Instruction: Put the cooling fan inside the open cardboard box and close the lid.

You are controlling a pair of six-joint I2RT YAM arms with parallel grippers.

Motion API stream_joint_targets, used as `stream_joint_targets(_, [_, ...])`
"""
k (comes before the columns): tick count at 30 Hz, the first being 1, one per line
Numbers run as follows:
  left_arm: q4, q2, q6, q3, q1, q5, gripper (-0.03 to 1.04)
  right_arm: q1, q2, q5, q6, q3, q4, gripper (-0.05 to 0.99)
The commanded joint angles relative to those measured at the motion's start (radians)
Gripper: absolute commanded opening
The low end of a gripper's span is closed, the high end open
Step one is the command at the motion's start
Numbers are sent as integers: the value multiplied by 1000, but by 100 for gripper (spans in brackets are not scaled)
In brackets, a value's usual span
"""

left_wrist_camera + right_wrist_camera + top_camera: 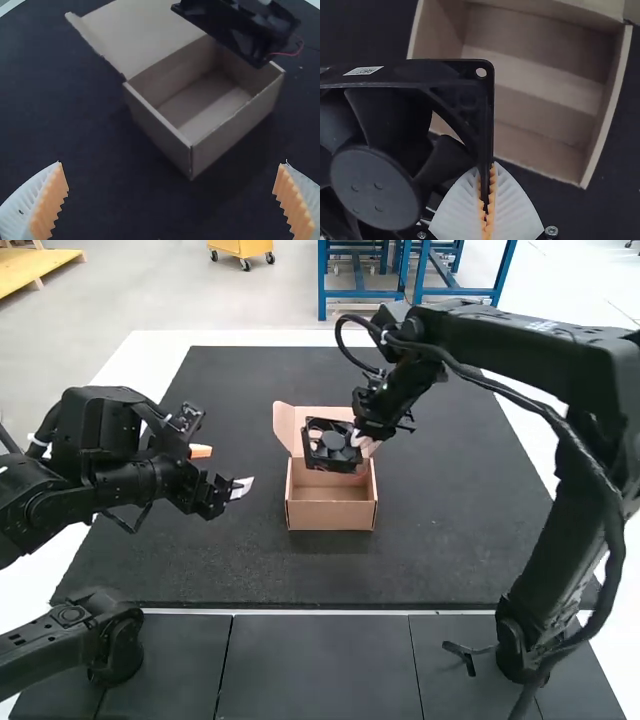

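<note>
While the left gripper (222, 468) hung over the black mat (450, 520), left of the cardboard box (331, 508), its ribbed white fingers (42, 200) stood spread wide, nothing between them. Box sat upright near mat's middle, top open, lid (289, 426) thrown back at its far-left side. Right gripper (368, 438) was clamped on one edge of the cooling fan (333, 443). Fan was tilted, held above the box's far rim, not yet inside.
</note>
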Motion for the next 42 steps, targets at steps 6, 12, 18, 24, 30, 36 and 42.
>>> stream_joint_targets(6, [7,-11,29,5,-3,-27,97,13,103,26,-15,131,-16,-2])
stream_joint_targets(12, [23,-11,29,3,-7,-27,97,22,137,95,-37,150,-19,-2])
stream_joint_targets(18, [45,-11,30,2,-7,-27,97,33,140,126,-34,120,-13,-2])
stream_joint_targets(24, [63,-11,33,-1,-7,-27,97,33,162,147,-32,95,13,-2])
stream_joint_targets(30, [89,-9,33,-15,-9,-27,97,28,203,143,-6,104,40,-2])
stream_joint_targets(36, [105,-8,33,-18,-7,-27,97,27,243,137,-8,112,48,-2])
stream_joint_targets(42, [114,-8,33,-18,-7,-27,97,24,272,132,-8,106,47,-2])
